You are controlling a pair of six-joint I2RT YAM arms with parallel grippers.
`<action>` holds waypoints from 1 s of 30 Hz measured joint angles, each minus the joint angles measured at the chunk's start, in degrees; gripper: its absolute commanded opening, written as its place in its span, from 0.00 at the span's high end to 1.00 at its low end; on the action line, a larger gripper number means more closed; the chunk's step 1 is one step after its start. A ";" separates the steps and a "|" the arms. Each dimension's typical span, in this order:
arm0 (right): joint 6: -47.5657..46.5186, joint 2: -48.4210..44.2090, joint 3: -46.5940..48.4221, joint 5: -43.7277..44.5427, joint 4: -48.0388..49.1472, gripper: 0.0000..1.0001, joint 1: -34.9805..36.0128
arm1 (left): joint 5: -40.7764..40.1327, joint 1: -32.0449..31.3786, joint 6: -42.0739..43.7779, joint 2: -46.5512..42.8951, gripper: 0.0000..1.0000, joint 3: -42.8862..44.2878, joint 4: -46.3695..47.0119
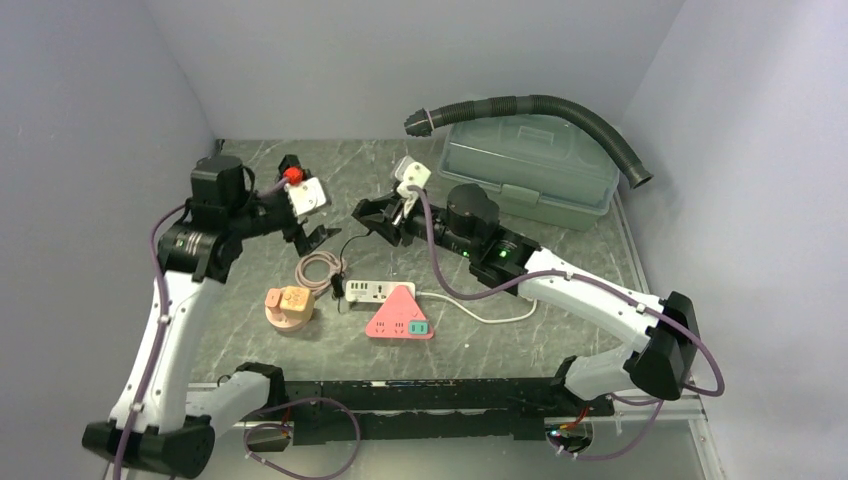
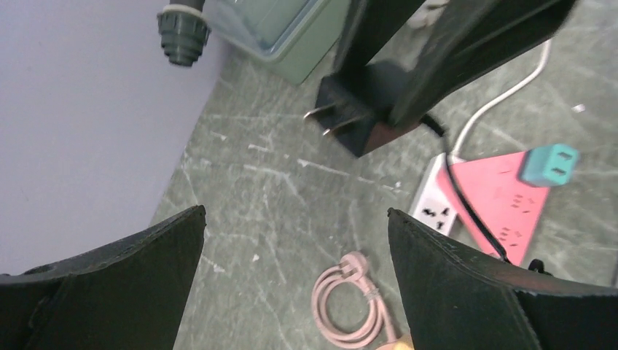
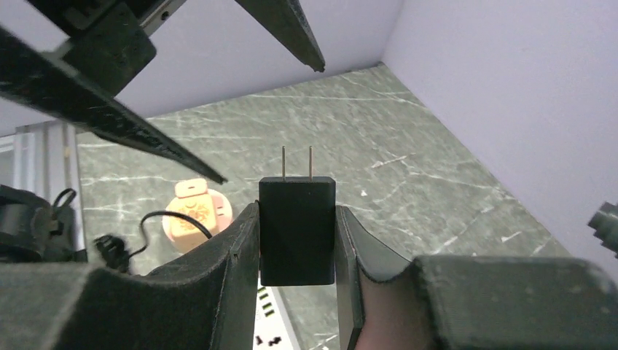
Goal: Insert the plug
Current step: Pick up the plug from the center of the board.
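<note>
My right gripper (image 1: 374, 214) is shut on a black two-prong plug adapter (image 3: 297, 230) and holds it above the table, prongs pointing away from the wrist. Its thin black cord hangs down to the table. The plug also shows in the left wrist view (image 2: 356, 120), held between the right fingers. My left gripper (image 1: 322, 208) is wide open and empty, just left of the plug and facing it (image 2: 295, 213). Below lie a white power strip (image 1: 380, 292) and a pink triangular power strip (image 1: 398, 316) carrying a teal plug (image 1: 418, 327).
A coiled pink cable (image 1: 318, 268) and a round orange-pink gadget (image 1: 288, 306) lie left of the strips. A green toolbox (image 1: 530, 170) with a black corrugated hose (image 1: 560, 108) over it stands at the back right. Grey walls close in on three sides.
</note>
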 measured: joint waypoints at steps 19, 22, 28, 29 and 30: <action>1.68 9.70 19.96 18.38 -19.82 0.90 8.63 | 10.03 -0.02 -3.87 -10.54 0.00 -2.64 -12.28; 2.38 11.50 22.67 20.65 -22.53 0.90 10.40 | 9.66 -0.02 -5.35 -8.61 0.00 -2.89 -11.89; 4.00 12.11 24.44 21.42 -25.97 0.90 11.65 | 4.37 0.00 -6.12 -7.34 0.31 -7.02 -9.73; 4.42 12.11 24.57 21.40 -26.45 0.90 11.65 | 3.58 -0.02 -6.08 -7.23 0.42 -7.23 -9.77; 4.85 12.11 24.72 21.38 -27.02 0.90 11.65 | 3.41 -0.02 -6.29 -7.08 0.51 -7.23 -9.70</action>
